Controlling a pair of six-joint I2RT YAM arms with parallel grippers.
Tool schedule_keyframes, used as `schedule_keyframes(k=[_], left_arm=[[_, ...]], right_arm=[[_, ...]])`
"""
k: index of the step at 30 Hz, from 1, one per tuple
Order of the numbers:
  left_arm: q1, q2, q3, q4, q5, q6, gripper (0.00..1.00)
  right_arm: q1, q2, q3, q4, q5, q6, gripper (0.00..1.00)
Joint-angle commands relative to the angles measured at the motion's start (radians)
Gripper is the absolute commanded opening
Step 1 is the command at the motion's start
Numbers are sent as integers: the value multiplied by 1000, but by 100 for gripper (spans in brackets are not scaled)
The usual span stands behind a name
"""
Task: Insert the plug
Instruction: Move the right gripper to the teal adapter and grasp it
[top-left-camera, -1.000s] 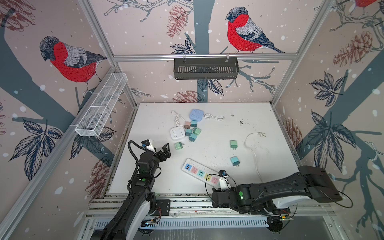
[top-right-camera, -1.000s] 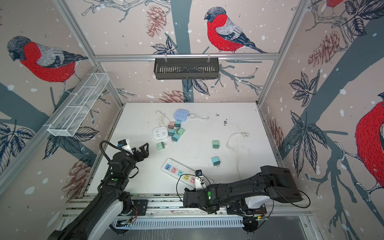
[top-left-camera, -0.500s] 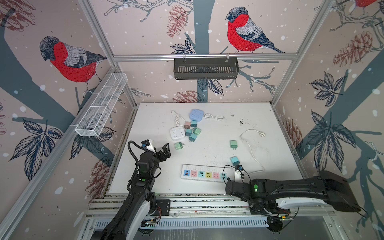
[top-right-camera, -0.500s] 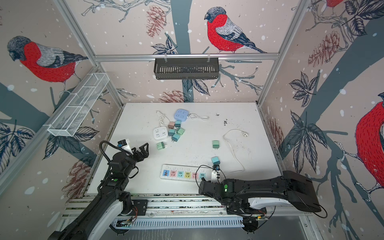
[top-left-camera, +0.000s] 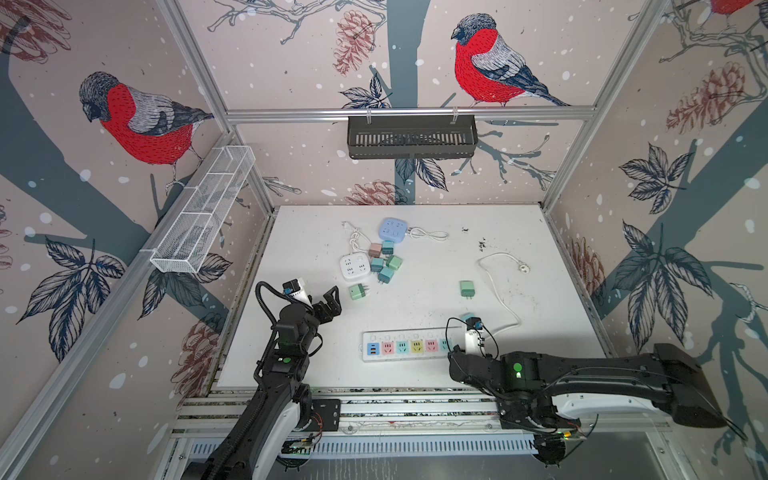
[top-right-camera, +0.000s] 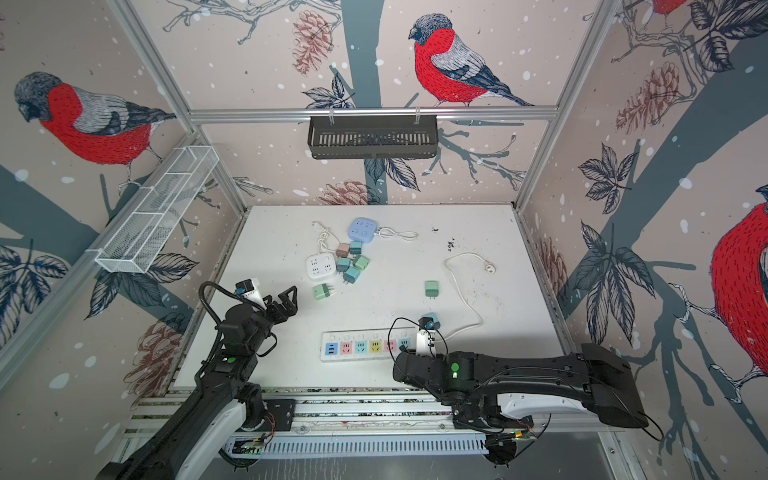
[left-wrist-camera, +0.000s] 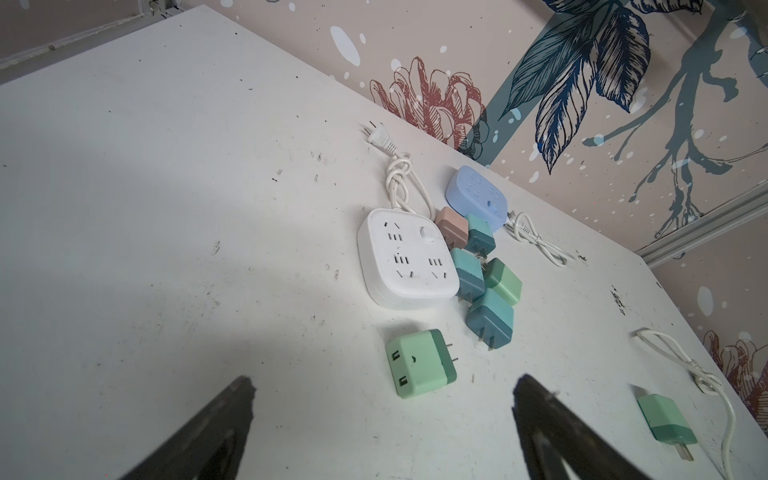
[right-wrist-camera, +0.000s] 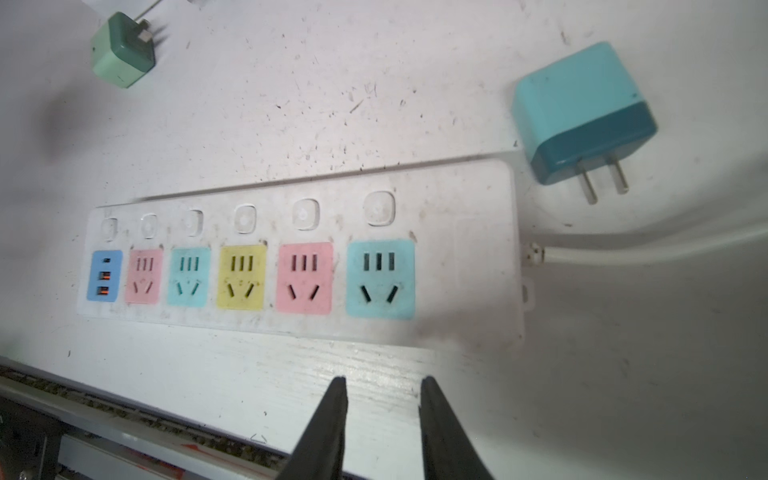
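Note:
A white power strip with coloured sockets lies flat near the table's front edge. A blue plug lies on its side just past the strip's cable end, prongs bare. My right gripper hovers over the table between the strip and the front rail. Its fingers stand a little apart with nothing between them. My left gripper is wide open and empty above the table at the left. A green plug lies just ahead of it.
A white square socket, a blue square socket and several small plugs cluster at mid-table. Another green plug and the strip's white cable lie to the right. A wire basket and a black shelf hang on the walls.
The right arm swept rightward, and the power strip swung from slanted to parallel with the front edge. The cable's loop shifted slightly left. The left arm stayed still.

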Motion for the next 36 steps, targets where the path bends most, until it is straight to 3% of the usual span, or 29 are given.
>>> schedule_keyframes(k=[1,5,7,11,14,22,26,36], left_arm=[[-1,-3,0,47,-12,-6,97],[0,0,0,50,-7,-4,97],[-1,3,-1,52,-5,-4,97],[-1,9,1,54,-5,-3,97],[-1,14,2,57,1,-1,97],[-1,16,2,61,5,-1,97],[0,13,1,60,1,0,97],[-1,30,6,62,4,0,97]], right_arm=[[9,-18,54,-119,90,-4,35],[-5,-37,127,-182,197,-45,39],[-66,-51,138,-134,197,-139,44],[-322,-51,114,17,54,-355,50],[-475,-43,84,63,8,-434,53],[-729,-15,-65,246,-238,-589,61],[-773,29,-74,274,-295,-624,65],[-759,63,-124,346,-374,-646,65]])
